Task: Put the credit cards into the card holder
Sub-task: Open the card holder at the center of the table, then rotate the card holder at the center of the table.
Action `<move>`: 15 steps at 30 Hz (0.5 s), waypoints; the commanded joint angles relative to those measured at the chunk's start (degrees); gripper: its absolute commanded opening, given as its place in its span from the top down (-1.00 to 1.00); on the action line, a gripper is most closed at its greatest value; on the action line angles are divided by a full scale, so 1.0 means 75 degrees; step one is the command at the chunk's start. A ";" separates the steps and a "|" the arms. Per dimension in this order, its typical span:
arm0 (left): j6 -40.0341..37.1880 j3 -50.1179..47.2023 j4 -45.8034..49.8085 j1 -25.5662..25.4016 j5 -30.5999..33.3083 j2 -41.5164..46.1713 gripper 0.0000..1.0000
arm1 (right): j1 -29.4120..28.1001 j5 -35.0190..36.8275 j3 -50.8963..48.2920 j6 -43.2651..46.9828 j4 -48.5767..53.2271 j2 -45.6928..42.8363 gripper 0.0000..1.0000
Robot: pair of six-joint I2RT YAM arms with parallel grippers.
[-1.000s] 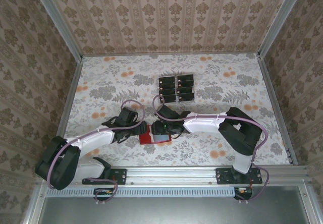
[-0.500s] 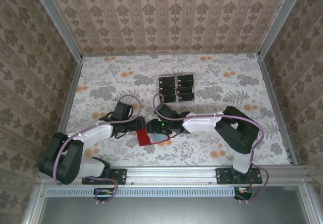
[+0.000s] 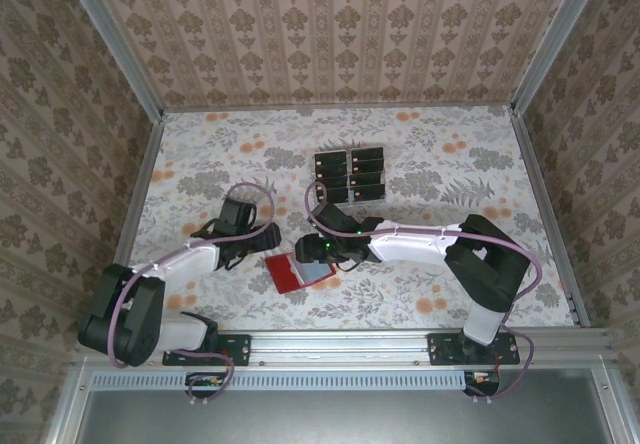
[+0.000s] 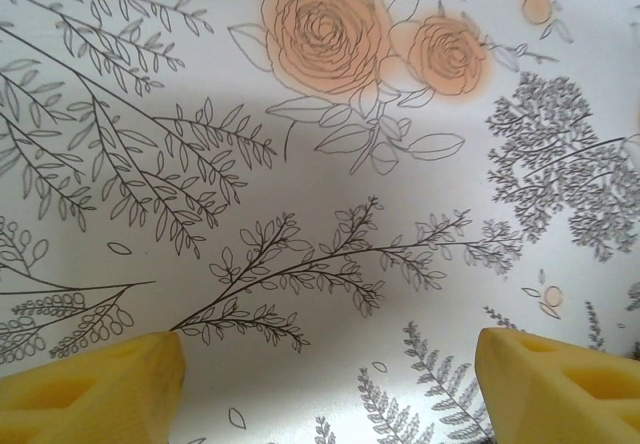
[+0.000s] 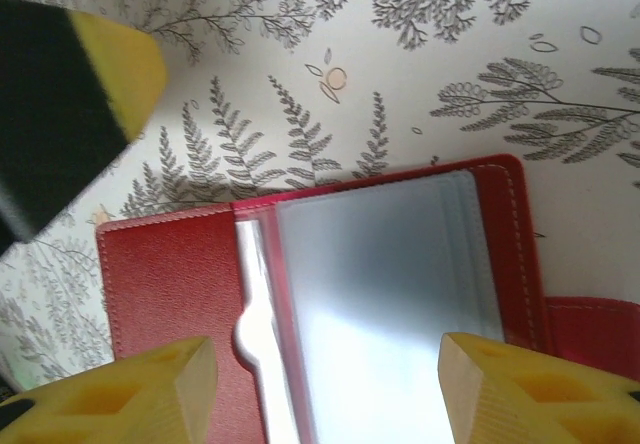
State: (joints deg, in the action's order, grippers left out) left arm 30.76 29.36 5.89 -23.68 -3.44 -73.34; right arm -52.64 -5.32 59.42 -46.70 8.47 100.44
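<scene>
On floral tabletop point(image 3: 420, 164) lies the stitched, squarish card holder point(image 5: 170, 274).

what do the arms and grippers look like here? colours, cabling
Both alike: the left arm and right arm have white link shells and black joints. A lilac cable runs along each. The fingers are yellow, blocky wedges. A green light sits at the right wrist.

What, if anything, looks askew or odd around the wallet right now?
Nothing is spilled or damaged. The card holder lies open and flat, turned a little askew, with no card seen in its pocket. The credit cards sit in neat rows farther back. The left gripper and right gripper are open, empty.
</scene>
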 commanded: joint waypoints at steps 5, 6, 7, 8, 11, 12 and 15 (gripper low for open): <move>0.0247 -0.0137 0.0850 -0.0107 -0.0048 0.1544 -0.58 | 0.0087 0.0502 0.0280 0.0603 0.0745 -0.0044 -0.24; 0.0340 -0.0179 0.1035 -0.0161 -0.0024 0.1755 -0.58 | 0.0093 0.0560 0.0282 0.0661 0.0777 -0.0114 -0.24; 0.0425 -0.0239 0.1208 -0.0229 0.0021 0.1938 -0.58 | 0.0095 0.0618 0.0275 0.0719 0.0802 -0.0218 -0.24; 0.0507 -0.0283 0.1376 -0.0271 0.0069 0.2123 -0.58 | 0.0094 0.0672 0.0269 0.0772 0.0838 -0.0313 -0.24; 0.0851 -0.0478 0.1738 -0.0716 0.0218 0.2642 -0.58 | 0.0114 0.0885 0.0190 0.0945 0.1001 -0.0718 -0.23; 0.0994 -0.0552 0.1831 -0.0851 0.0260 0.2793 -0.57 | 0.0121 0.0973 0.0154 0.0990 0.1077 -0.0866 -0.23; 0.1497 -0.0806 0.1933 -0.1222 0.0410 0.3129 -0.58 | 0.0188 0.1249 0.0049 0.1110 0.1274 -0.1165 -0.23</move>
State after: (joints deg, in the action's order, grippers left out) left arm 37.17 25.02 16.43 -31.33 -2.20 -51.57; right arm -51.88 0.23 59.94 -40.58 15.05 95.04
